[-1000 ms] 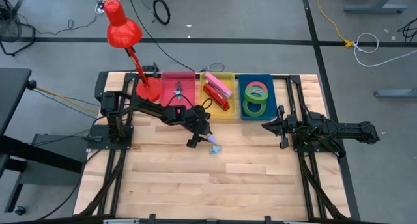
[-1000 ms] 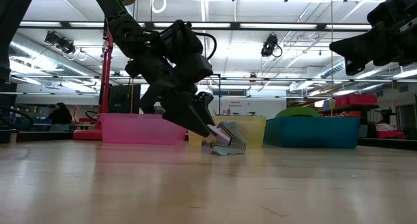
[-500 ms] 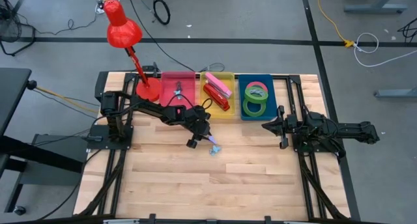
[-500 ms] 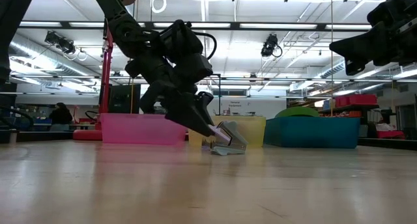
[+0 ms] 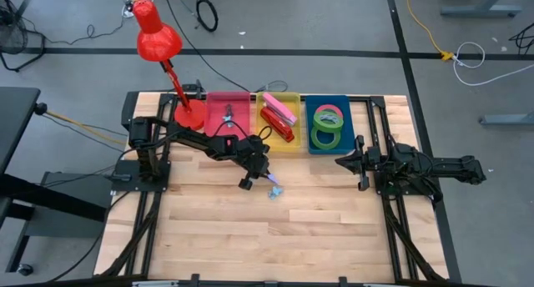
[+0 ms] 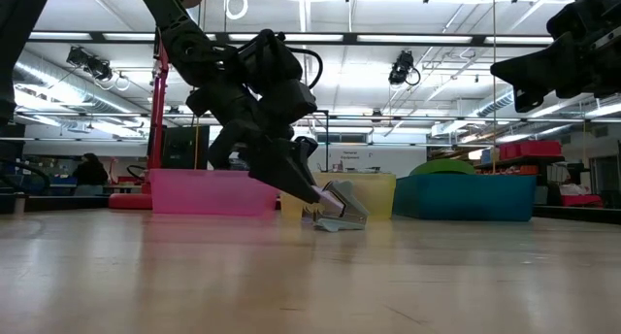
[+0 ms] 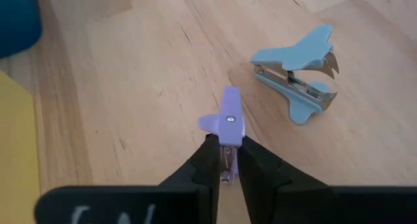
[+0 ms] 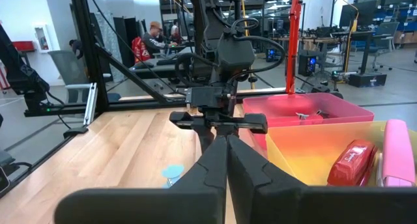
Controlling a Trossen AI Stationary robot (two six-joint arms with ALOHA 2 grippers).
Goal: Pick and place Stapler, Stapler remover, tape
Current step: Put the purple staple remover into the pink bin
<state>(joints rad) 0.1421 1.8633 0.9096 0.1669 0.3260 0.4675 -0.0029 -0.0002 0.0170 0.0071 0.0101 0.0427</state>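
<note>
Pinching a purple remover [image 7: 227, 123] on the table [image 5: 250, 229], the left gripper [image 7: 225, 165] sits beside a blue remover [image 7: 296, 77]. Right gripper [image 8: 225, 160] waits closed, empty, well apart.

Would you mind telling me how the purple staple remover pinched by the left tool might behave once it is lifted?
The purple staple remover looks like small, rigid plastic, so probably light and stiff. The left tool pinches only one narrow end, so it might pivot or slip.
</note>
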